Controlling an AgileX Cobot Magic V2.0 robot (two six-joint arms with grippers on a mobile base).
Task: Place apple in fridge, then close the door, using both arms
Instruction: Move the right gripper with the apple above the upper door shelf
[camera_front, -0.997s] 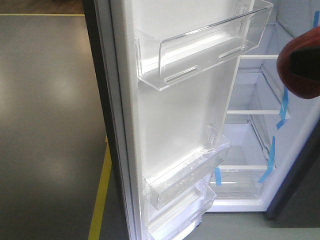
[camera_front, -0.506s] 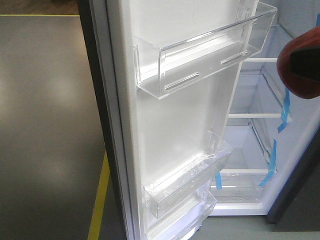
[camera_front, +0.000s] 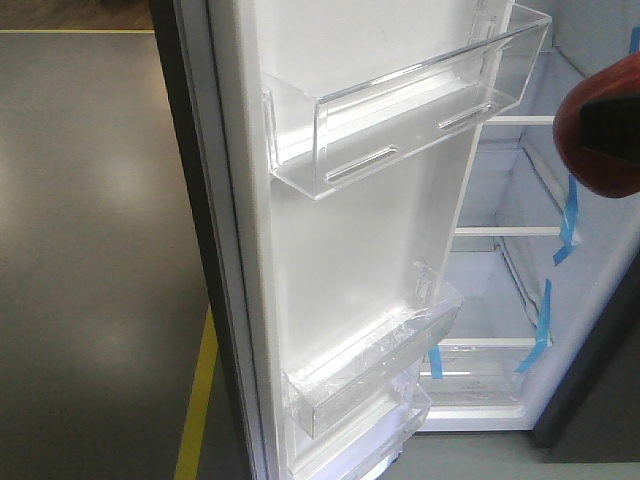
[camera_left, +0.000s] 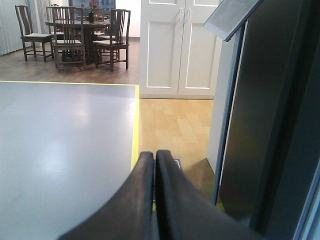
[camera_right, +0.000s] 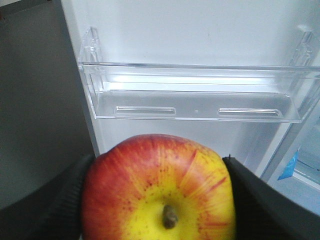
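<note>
We are clasping the apple (camera_right: 159, 190), red streaks fanning over a yellow patch round its stem, in our right gripper (camera_right: 159, 200) before the upper bin (camera_right: 200, 102) of the door (camera_right: 200, 30); our left gripper (camera_left: 154, 157) is pressing its jaws together.

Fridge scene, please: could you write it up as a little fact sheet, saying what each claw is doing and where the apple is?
Door: open, white inner face showing
Upper door bin: clear plastic, empty
Fridge: white inside, glass shelves, blue tape strips
Apple: red and yellow, stem toward the wrist camera, not yet inside
Right gripper: shut on the apple, facing the bin
Left gripper: fingers pressed together, holding nothing, above the grey floor
</note>
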